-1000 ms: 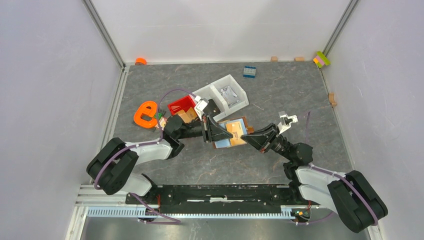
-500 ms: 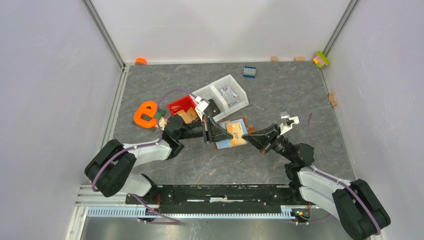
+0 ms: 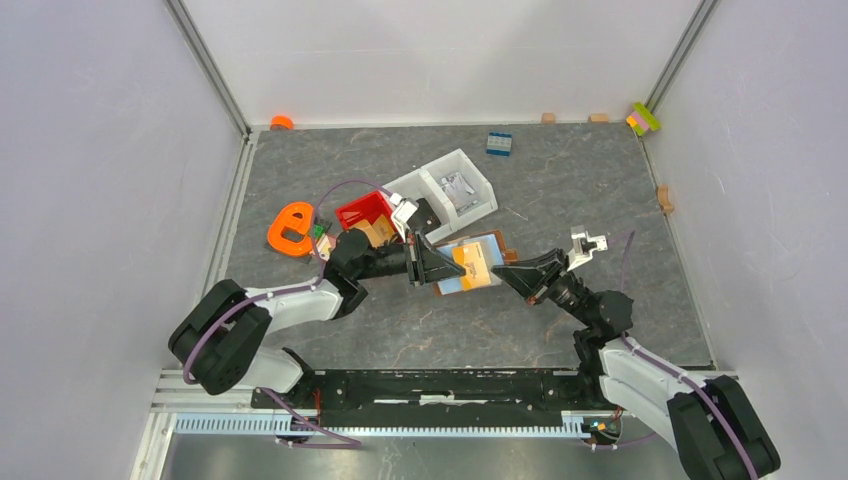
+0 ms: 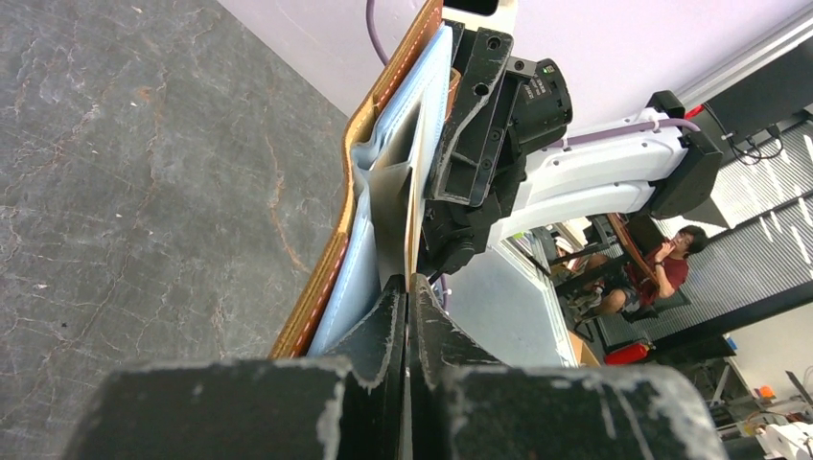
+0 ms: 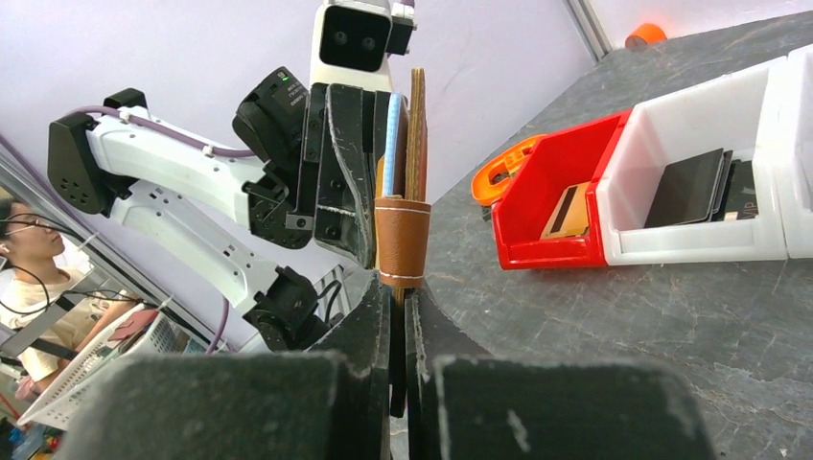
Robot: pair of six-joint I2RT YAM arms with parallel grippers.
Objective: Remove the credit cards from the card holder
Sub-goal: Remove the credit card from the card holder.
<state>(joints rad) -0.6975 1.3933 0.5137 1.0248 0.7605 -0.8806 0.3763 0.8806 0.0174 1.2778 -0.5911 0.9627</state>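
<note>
1. Top external view: the card holder (image 4: 353,153) hangs clear of the table (image 3: 600,200), stretched between the two arms near the middle and just in front of the red bin (image 3: 360,212) and the white bins (image 3: 440,166).
2. Its broad face is turned up towards the overhead camera. The strap tab (image 5: 403,240) end points at the right arm and the card end at the left arm, so its line runs from one gripper to the other, a little skewed across the table.
3. Of the credit cards, the orange-tan card (image 3: 472,260) lies uppermost, and the holder's pale blue lining (image 3: 453,285) peeks out below it at the near-left corner.
4. The left gripper (image 4: 407,297) has its jaws together, pinching the thin edges of the credit cards; the brown leather wall passes outside its fingers.
5. The right gripper (image 5: 398,302) is clamped on the holder's edge, beside the strap tab. From its wrist camera, the holder appears edge-on, rising straight from the fingertips.
6. Beyond it, the red bin holds a tan card-like piece (image 5: 566,211), and a white bin holds a flat black item (image 5: 685,187).
</note>
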